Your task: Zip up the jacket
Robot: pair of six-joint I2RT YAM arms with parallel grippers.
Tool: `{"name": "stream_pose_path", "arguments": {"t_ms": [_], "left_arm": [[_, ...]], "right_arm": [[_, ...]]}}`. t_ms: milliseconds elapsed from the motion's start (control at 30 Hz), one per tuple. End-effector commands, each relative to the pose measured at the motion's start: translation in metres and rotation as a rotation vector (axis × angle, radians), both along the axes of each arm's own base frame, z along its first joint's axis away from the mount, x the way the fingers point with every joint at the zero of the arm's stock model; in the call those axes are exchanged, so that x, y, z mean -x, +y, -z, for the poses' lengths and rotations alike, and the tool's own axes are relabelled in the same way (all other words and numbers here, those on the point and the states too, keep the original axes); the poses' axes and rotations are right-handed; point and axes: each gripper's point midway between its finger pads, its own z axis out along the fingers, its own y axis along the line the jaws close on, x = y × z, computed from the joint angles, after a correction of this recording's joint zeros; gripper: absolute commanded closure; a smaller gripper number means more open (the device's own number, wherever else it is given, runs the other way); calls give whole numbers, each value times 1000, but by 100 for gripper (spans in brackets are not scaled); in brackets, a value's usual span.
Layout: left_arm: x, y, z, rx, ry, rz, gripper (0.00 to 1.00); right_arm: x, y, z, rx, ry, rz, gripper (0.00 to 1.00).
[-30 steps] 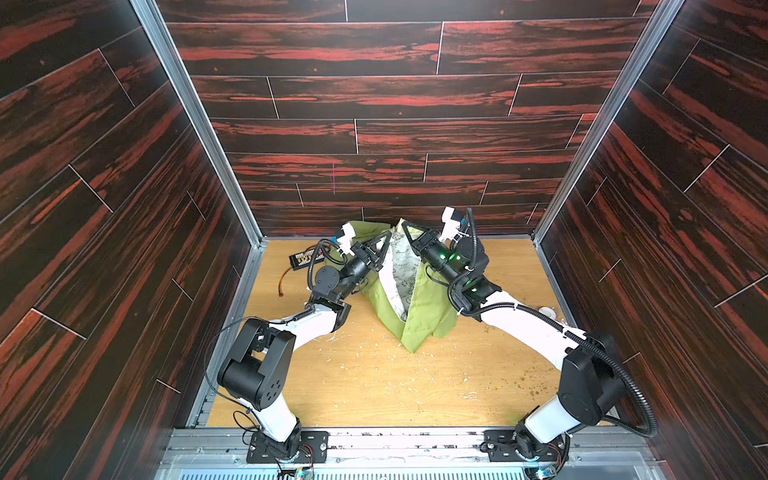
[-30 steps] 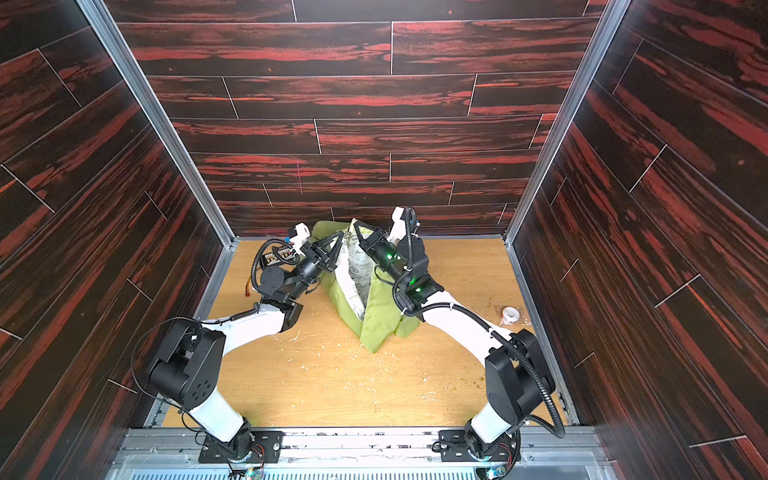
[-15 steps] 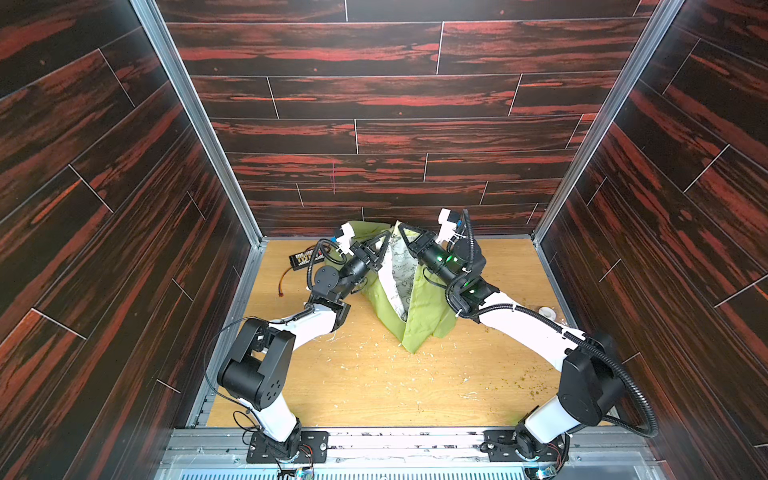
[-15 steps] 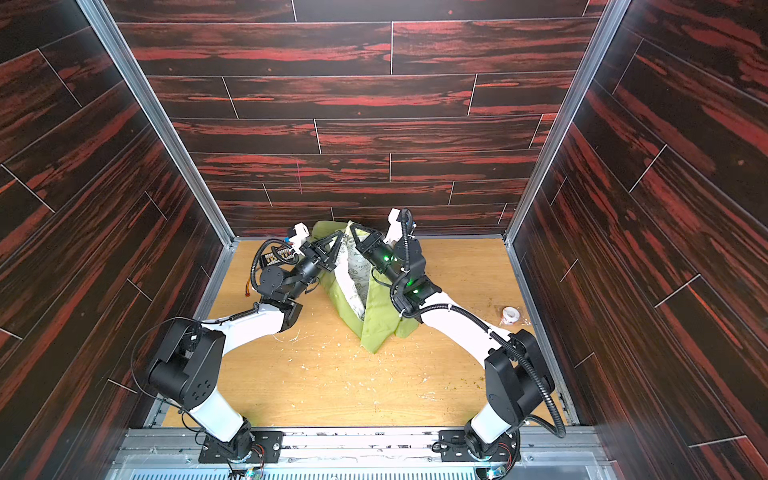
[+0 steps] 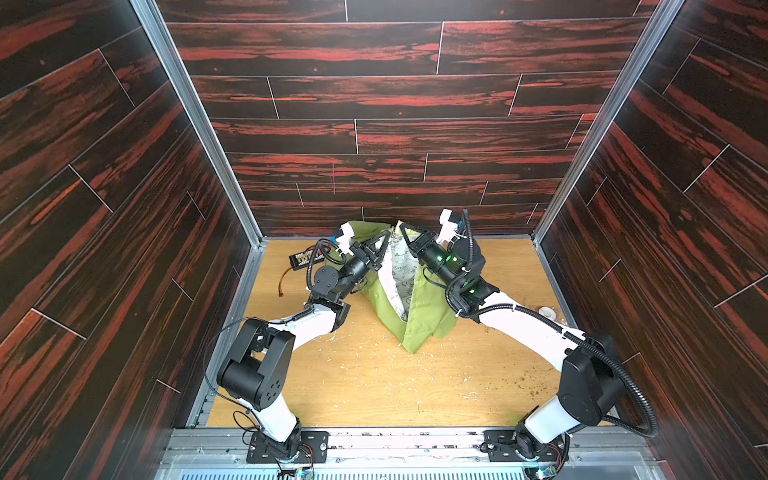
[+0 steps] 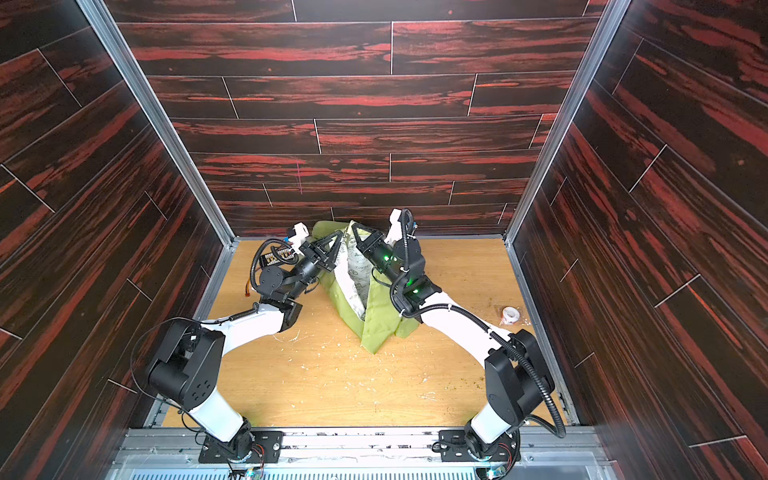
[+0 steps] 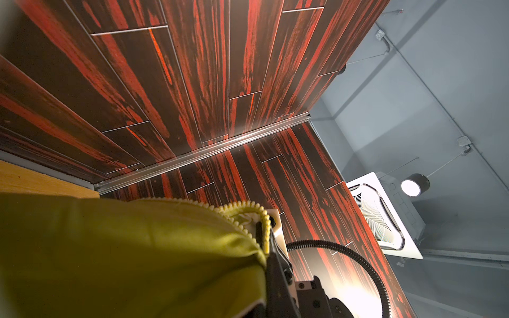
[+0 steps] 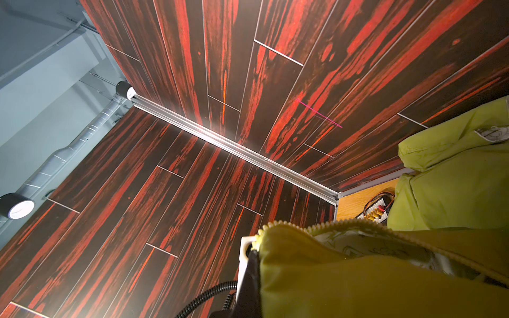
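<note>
The olive-green jacket (image 5: 424, 307) (image 6: 380, 316) hangs open at the back of the table, lifted by both arms. Its white patterned lining shows between the two front panels. In both top views my left gripper (image 5: 387, 237) (image 6: 340, 237) is shut on the top of one front edge. My right gripper (image 5: 404, 229) (image 6: 356, 229) is shut on the other edge, close beside it. In the left wrist view the zipper teeth (image 7: 265, 228) curl over the shut left gripper (image 7: 261, 234), with green cloth (image 7: 124, 253) bulging beside it. In the right wrist view the other row of teeth (image 8: 316, 227) runs from the right gripper (image 8: 254, 247).
A black circuit board with wires (image 5: 305, 257) (image 6: 276, 257) (image 8: 374, 213) lies at the back left of the wooden table (image 5: 374, 386). A small tape roll (image 5: 546, 311) (image 6: 510, 312) sits by the right wall. Dark walls stand close on three sides. Crumbs dot the tabletop.
My right gripper has drifted slightly toward the left one with its jacket edge. The left arm has hardly moved, and both grips are unchanged.
</note>
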Motion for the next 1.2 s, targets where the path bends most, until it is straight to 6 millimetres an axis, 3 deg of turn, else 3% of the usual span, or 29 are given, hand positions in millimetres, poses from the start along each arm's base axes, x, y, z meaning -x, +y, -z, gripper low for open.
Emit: {"name": "stream_pose_path", "arguments": {"t_ms": [0, 1167], "left_arm": [[20, 9, -31, 40, -96, 7, 100], [18, 11, -30, 45, -88, 5, 100]], "right_arm": [[1, -4, -32, -48, -54, 18, 100], [4, -1, -16, -17, -11, 3, 100]]}}
